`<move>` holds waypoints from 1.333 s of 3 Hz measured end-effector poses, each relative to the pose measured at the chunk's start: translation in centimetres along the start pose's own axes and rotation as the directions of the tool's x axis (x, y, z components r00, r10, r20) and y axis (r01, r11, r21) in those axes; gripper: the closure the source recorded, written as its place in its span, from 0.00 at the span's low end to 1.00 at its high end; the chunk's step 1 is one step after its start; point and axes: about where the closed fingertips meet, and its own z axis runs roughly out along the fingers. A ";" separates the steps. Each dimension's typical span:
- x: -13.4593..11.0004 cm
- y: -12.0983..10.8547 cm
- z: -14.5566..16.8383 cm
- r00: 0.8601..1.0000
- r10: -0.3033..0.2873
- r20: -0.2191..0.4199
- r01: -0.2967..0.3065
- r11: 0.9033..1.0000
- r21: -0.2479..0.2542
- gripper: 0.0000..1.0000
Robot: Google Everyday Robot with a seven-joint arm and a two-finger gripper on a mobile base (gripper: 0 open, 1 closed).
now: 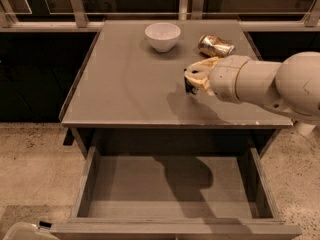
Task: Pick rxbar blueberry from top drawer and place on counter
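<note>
My gripper (195, 78) hangs over the right middle of the counter (125, 84), just in front of the can. Its tan fingers (202, 70) are opening around a small dark bar, the rxbar blueberry (189, 87). Only the bar's lower end shows below the fingers, close to the tabletop. I cannot tell whether it touches the surface. The top drawer (150, 184) stands pulled out below the counter's front edge, and its flat bottom is bare. My thick white arm (270, 81) comes in from the right.
A white bowl (162, 35) stands at the back middle of the counter. A shiny gold-and-white can (215, 45) lies on its side behind my gripper. A railing (77, 4) runs along the back. A white object (22, 231) sits at the lower left on the floor.
</note>
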 end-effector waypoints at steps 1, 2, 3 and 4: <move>0.0 0.0 0.0 1.000 0.000 0.000 0.000 1.000 0.000 0.58; 0.0 0.0 0.0 1.000 0.000 0.000 0.000 1.000 0.000 0.34; 0.0 0.0 0.0 1.000 0.000 0.000 0.000 1.000 0.000 0.11; 0.0 0.0 0.0 1.000 0.000 0.000 0.000 1.000 0.000 0.00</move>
